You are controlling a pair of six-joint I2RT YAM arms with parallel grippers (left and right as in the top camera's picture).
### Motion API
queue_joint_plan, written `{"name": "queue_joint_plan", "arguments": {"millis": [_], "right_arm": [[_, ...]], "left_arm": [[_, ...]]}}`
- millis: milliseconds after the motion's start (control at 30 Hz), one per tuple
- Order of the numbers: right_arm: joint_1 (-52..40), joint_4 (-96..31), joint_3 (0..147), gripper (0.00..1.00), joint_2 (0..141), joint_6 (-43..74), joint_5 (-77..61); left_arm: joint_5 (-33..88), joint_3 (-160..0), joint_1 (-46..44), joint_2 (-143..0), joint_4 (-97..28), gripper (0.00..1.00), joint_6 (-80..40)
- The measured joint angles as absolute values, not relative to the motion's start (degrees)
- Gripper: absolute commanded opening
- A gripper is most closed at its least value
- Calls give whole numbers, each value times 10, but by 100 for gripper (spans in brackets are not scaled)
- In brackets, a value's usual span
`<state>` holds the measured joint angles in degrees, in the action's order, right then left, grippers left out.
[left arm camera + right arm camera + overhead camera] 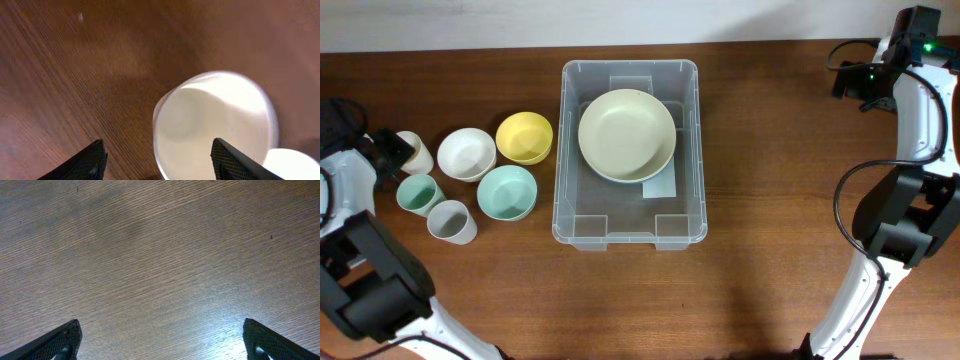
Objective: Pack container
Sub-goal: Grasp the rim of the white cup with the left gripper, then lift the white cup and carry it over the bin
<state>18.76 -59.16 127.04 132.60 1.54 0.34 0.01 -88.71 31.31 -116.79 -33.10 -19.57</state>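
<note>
A dark brown wood-grain table (770,300) filled nearly the whole overhead view, with a strip of pale wall (470,20) along the top edge. The clear container (620,215) sat at the centre of the frame, holding a pale plate (626,135) in its upper half. Left of it stood a yellow bowl (524,136), a white bowl (466,153), a mint bowl (506,192) and a grey cup (451,221). At the left edge, the left gripper (157,145) was spread across one side of a cream cup (215,120), one finger clear of it. At upper right, the right gripper (160,325) hung wide apart over bare, glossy wood.
</note>
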Motion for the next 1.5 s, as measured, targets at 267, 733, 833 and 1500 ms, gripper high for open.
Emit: {"name": "queue_joint_plan", "arguments": {"millis": [267,733,833,1500], "right_arm": [[188,-592,1270,99,1326,15,3],[188,-592,1270,99,1326,16,3],[188,-592,1270,99,1326,15,3],[188,-592,1270,99,1326,15,3]], "left_arm": [[1,-887,313,-1183,-316,22,-196],[1,-924,317,-1168,-310,1,-196],[4,-930,316,-1138,-320,1,-196],[208,-956,-30,-931,-364,1,-117]]}}
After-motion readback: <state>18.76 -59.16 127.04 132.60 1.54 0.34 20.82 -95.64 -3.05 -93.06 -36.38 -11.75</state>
